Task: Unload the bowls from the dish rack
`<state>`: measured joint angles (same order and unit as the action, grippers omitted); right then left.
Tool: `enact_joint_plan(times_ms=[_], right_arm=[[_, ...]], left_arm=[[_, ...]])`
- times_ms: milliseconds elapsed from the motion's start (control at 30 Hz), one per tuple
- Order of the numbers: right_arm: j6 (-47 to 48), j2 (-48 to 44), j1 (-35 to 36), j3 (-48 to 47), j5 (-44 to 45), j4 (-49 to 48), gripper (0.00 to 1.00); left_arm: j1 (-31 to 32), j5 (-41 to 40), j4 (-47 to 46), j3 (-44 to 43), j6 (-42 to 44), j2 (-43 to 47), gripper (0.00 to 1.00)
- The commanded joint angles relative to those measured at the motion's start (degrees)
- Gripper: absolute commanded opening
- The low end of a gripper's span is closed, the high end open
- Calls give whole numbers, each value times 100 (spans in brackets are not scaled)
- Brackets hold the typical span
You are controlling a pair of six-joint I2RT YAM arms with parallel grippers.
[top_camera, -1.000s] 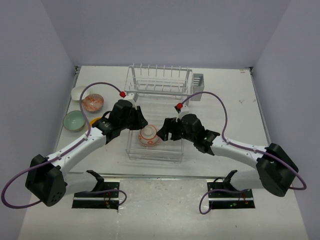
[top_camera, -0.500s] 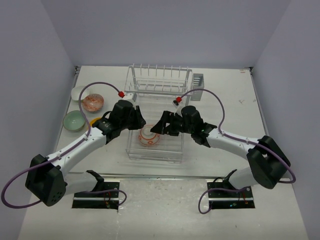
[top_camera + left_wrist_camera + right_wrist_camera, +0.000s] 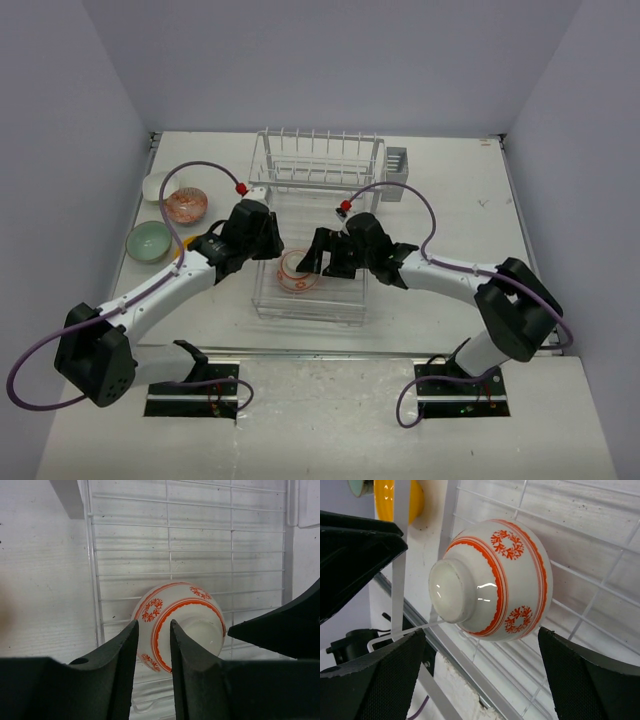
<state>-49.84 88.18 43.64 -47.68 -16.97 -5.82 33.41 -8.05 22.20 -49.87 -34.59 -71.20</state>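
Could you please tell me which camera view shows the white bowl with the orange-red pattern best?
The right wrist view: the white bowl fills the frame unobstructed, with its foot ring and wreath pattern clear. The left wrist view has it partly behind the left gripper's fingers; the top view shows it only small.

Lab test booth: bare lilac walls [image 3: 330, 60], white tabletop [image 3: 500, 230], bolted robot arms [image 3: 150, 295].

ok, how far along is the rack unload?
Done: white bowl, red-patterned bowl, mint bowl, yellow bowl sit left of the dish rack. Not yet in hand: orange-ringed bowl in the lower tray, between the open right tool and the left tool. Left: get that one out.
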Motion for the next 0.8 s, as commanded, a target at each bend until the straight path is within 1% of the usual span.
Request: enact_joint_plan(times_ms=[0, 33, 200, 233, 500, 767], right_arm=[[142, 94, 13, -321, 308, 213, 94], [168, 129, 13, -382, 326, 239, 96], [221, 322, 13, -488, 414, 319, 97], [238, 340, 13, -488, 362, 267, 99], [168, 551, 4, -558, 317, 179, 99], [1, 595, 13, -479, 63, -33, 99]], left_arm=[[17, -293, 66, -287, 207, -34, 33], [17, -328, 74, -287, 216, -34, 34], [17, -346, 92, -287, 233, -78, 34], [17, -337, 101, -278, 233, -70, 34], [17, -390, 189, -313, 277, -26, 36], [17, -425, 250, -313, 304, -26, 37]])
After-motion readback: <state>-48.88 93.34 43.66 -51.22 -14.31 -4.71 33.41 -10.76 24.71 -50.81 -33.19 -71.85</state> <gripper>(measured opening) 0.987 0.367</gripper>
